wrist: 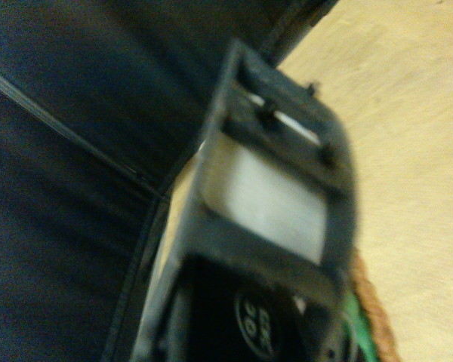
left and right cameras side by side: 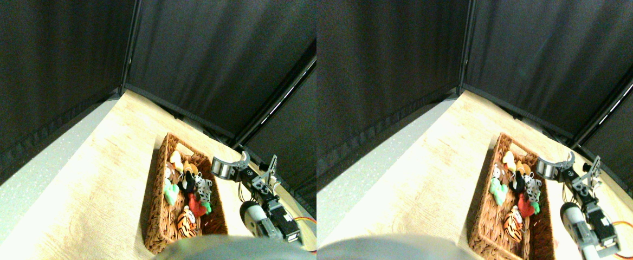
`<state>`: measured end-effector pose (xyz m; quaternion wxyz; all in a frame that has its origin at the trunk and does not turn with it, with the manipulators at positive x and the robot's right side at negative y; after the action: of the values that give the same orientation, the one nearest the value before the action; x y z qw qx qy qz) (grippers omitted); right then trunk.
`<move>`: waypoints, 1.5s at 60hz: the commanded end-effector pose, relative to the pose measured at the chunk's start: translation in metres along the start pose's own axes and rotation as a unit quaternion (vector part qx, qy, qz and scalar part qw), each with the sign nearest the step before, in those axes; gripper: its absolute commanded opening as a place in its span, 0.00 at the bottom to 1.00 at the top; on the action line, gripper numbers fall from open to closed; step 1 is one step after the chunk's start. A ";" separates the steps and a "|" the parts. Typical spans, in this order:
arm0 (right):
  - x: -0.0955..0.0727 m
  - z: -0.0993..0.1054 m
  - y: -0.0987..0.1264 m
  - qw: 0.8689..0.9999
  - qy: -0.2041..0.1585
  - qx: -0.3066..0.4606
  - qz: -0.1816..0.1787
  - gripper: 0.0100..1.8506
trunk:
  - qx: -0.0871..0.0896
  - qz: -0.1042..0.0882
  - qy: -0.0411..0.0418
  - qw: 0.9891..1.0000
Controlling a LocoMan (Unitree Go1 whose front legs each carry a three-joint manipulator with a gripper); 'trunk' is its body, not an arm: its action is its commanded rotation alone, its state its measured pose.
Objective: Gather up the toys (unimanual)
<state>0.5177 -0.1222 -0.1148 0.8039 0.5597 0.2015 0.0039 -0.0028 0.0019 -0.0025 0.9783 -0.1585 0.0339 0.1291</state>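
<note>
Several toys lie inside the long wicker basket (left and right cameras side by side: 156, 184): a striped tiger (left and right cameras side by side: 186, 223) at the near end, a red one (left and right cameras side by side: 197, 205), a black-and-white spotted one (left and right cameras side by side: 204, 187), a green one (left and right cameras side by side: 170, 192) and a pale yellow one (left and right cameras side by side: 176, 158) toward the far end. My right gripper (left and right cameras side by side: 259, 160) hovers just right of the basket, outside its rim. It is open, and nothing is between its jaws. In the blurred wrist view, a strip of the basket's rim (wrist: 374, 309) and a sliver of green (wrist: 359, 332) show beside the dark jaw frame.
The basket stands on a pale wooden tabletop (left and right cameras side by side: 105, 179). Black curtains (left and right cameras side by side: 202, 59) close off the back and right, close behind the gripper. A grey floor strip (left and right cameras side by side: 29, 179) runs along the left.
</note>
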 end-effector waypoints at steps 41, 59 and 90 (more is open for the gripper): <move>-0.068 0.082 -0.082 0.981 -0.191 -0.002 -0.014 0.36 | 0.097 -0.087 0.025 0.991; -0.081 0.075 -0.103 0.977 -0.208 0.041 -0.027 0.36 | 0.116 -0.098 0.032 0.988; -0.105 0.047 -0.122 0.980 -0.185 0.051 -0.059 0.42 | 0.098 -0.103 0.034 0.989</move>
<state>0.4123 -0.2413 -0.1834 0.8002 0.5697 0.0778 -0.1705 0.0007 -0.0045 -0.0058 0.9958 -0.0499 0.0724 0.0242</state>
